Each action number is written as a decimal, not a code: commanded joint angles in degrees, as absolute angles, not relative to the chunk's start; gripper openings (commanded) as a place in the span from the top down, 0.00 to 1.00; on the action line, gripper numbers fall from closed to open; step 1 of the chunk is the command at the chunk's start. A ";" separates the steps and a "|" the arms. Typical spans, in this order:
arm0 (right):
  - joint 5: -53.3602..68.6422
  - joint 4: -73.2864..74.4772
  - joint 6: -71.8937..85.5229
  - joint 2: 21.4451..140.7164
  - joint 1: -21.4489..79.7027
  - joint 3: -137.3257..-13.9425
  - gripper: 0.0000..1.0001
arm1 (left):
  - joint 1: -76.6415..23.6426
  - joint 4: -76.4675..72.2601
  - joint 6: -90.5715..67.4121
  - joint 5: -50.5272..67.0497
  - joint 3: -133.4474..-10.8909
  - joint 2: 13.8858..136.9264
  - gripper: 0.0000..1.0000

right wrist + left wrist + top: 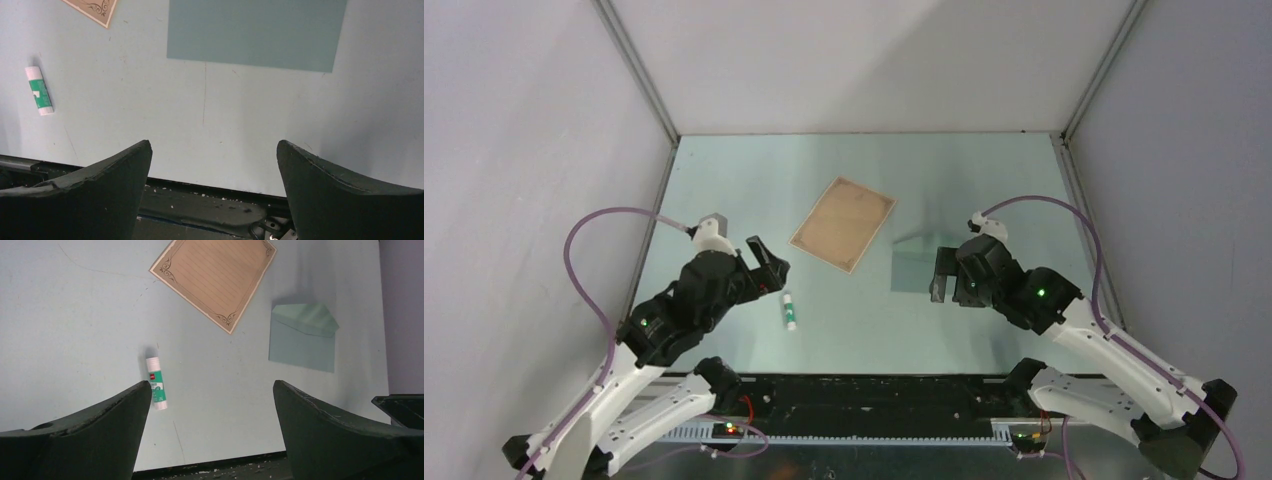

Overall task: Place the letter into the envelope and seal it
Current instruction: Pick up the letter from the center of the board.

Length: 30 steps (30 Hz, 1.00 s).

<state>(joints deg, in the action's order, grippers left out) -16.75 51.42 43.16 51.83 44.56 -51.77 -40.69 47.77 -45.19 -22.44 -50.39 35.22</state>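
Note:
The tan letter [842, 224] with its brown ornamental border lies flat and slightly turned in the middle of the table; it also shows in the left wrist view [215, 277]. To its right rests the teal-grey envelope [912, 268], its triangular flap [305, 319] unsealed on the far side. My left gripper [769, 268] hovers open near the table's front left, with nothing between its fingers [211, 387]. My right gripper [941, 275] is open at the envelope's right edge; in its wrist view the envelope [257, 32] lies beyond the empty fingers [214, 145].
A small white glue stick with a green label [789, 311] lies near the front, just right of the left gripper [156, 382]. A black rail [864, 400] runs along the near table edge. Grey enclosure walls stand on the left, right and back.

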 commanded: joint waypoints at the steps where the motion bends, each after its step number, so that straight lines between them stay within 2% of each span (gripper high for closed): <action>1: -17.98 49.16 44.36 50.28 45.17 -51.18 0.01 | -40.40 46.58 -45.98 -24.16 -49.75 36.06 0.00; 14: -16.56 48.39 44.47 50.14 44.90 -50.11 0.01 | -40.41 46.43 -45.79 -23.81 -49.82 36.94 0.00; 19: -14.30 47.27 43.45 49.05 45.09 -50.10 0.01 | -40.43 43.87 -42.73 -17.96 -49.53 38.11 0.00; 26: -13.28 46.19 41.46 46.63 45.44 -50.01 0.01 | -40.35 37.49 -43.06 -19.45 -47.76 42.33 0.02; 30: -11.62 42.10 39.70 47.57 45.06 -50.21 0.01 | -38.68 35.70 -41.70 -17.86 -49.97 48.62 0.01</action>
